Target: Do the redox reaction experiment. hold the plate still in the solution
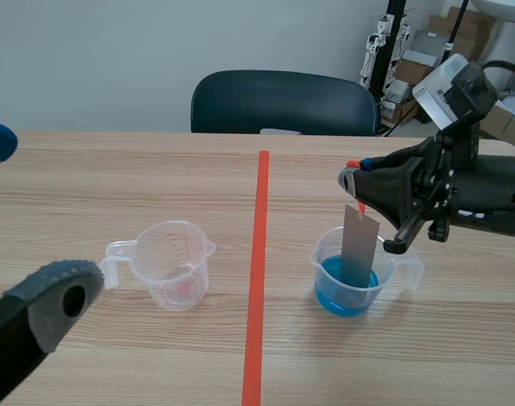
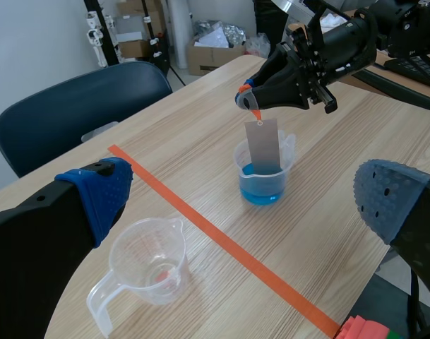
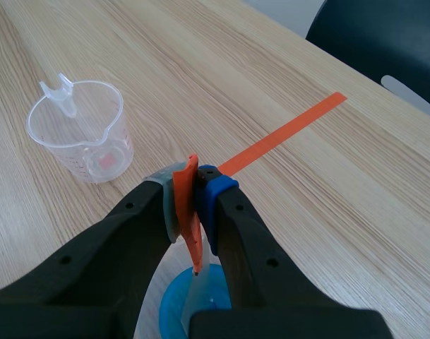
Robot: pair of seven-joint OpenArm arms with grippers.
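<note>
Clamped tight on a thin orange strip [image 3: 189, 212] with the right gripper [image 3: 190, 187], one dotted pad grey, the other blue. Hanging straight below those fingers from the strip, a flat, matte grey rectangular plate [image 1: 358, 245], lower end dipped in bright blue solution [image 1: 335, 296] inside a clear plastic cup [image 1: 321, 254] with handle and spout. Spread wide apart on the left gripper [image 1: 30, 213], rubbery studded pads, nothing between. Ahead of it, a second see-through measuring cup [image 1: 177, 266] with printed scale marks, on the pale wood-grain table [image 1: 113, 169].
</note>
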